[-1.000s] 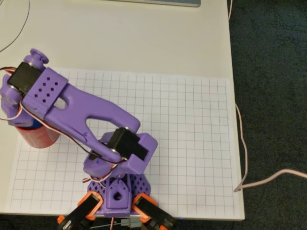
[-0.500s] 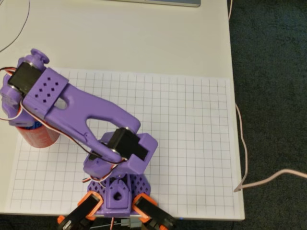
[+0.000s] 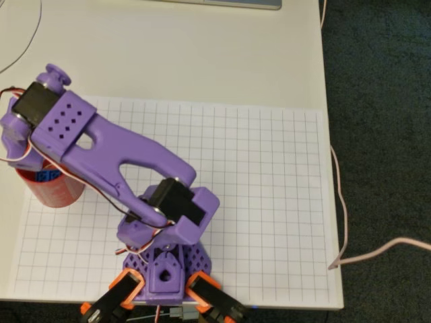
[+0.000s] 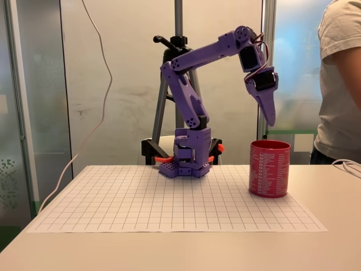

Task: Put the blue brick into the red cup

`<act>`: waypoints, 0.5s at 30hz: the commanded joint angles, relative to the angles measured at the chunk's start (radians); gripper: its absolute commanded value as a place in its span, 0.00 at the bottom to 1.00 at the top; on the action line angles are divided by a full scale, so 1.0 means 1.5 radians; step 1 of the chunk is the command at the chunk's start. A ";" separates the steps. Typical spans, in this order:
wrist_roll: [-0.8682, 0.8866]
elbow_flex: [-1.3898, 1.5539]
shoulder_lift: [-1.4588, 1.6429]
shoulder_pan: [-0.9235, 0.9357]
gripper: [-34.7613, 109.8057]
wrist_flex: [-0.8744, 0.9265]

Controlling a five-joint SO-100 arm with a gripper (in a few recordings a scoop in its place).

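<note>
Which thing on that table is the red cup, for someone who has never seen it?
Start at the white grid sheet on the table, with the purple arm standing at its far edge. In the fixed view the red cup stands at the sheet's right side, under the arm's gripper. It is the lone red cylinder, and the overhead view shows the blue brick inside.

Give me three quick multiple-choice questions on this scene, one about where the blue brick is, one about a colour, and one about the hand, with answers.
1. Where is the blue brick?
A. In the red cup
B. On the grid sheet
C. Off the table

2. What colour is the arm?
A. Orange
B. Purple
C. White

3. Where is the hand?
A. Resting on the table
B. Inside the cup
C. Above the cup

Answers:
1 A: the blue brick shows inside the red cup rim overhead.
2 B: the arm is purple.
3 C: the hand hangs clear above the rim, tip down.
</note>
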 commanded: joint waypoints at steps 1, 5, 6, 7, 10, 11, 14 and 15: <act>0.001 0.003 0.018 0.006 0.24 -0.004; -0.022 0.049 0.028 0.078 0.25 -0.071; -0.034 0.076 0.037 0.109 0.25 -0.104; -0.049 0.105 0.048 0.143 0.25 -0.138; -0.119 0.163 0.073 0.254 0.26 -0.198; -0.146 0.176 0.076 0.291 0.26 -0.217; -0.219 0.218 0.090 0.414 0.26 -0.290; -0.240 0.232 0.100 0.452 0.26 -0.312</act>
